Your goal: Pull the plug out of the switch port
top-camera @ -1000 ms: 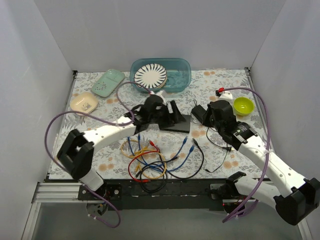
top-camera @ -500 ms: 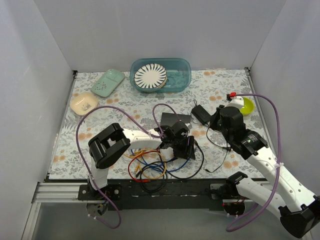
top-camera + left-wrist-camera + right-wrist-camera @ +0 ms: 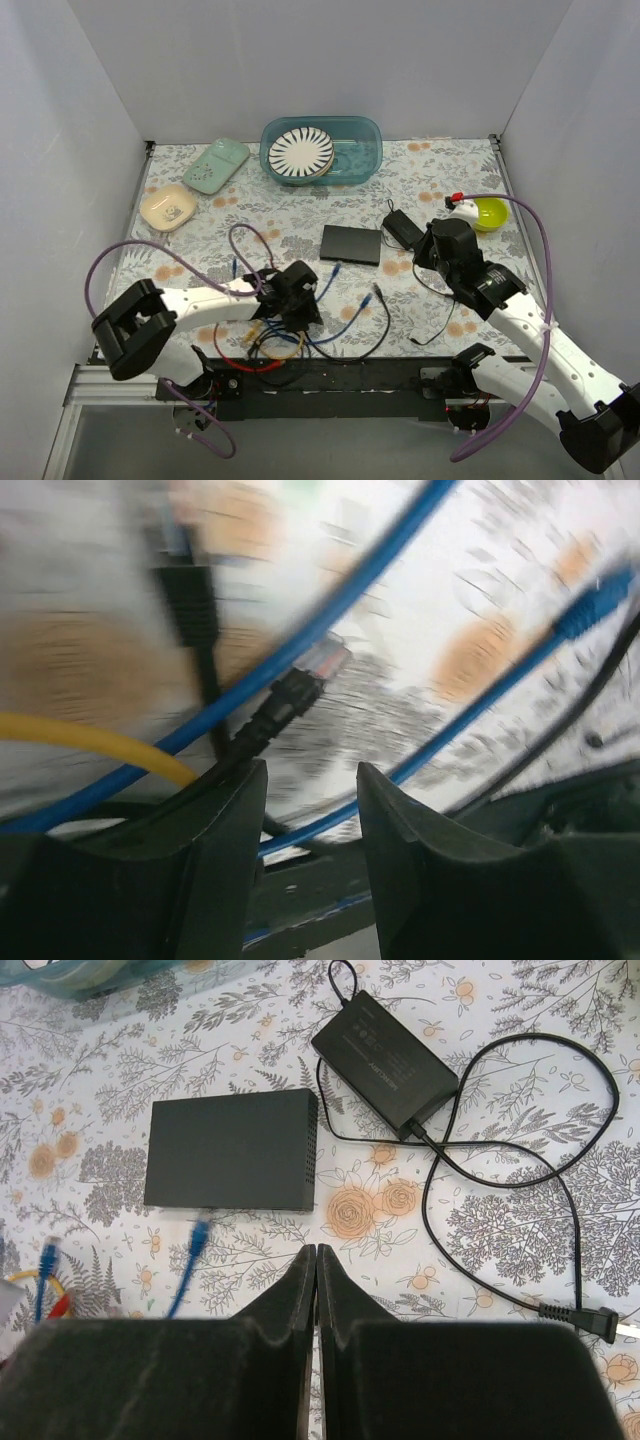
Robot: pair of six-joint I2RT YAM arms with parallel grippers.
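Now the left gripper sits low and left of centre in the top view, over a tangle of blue, yellow, red and black patch cables. A second ago it was up at the flat black rectangular network switch; the arm has drawn back toward the frame bottom.

- Switch lies at frame centre, with no cable seen in its near face. A blue plastic cable plug lies loose just below it.
- Judgement: the plug is out and the task is all but done.
- Left claw: fingers apart, cables passing beneath, nothing seen clamped. The wrist view is blurred.
- Right gripper: fingers pressed together, empty, to the right of the switch.

Count:
- one switch
- one black power brick with lead
- two loose blue plugs near the switch, the second lower right
- one teal plastic tub holding one striped plate
- one green tray
- one cream dish
- one yellow-green bowl
- tangled cables: too knotted to count
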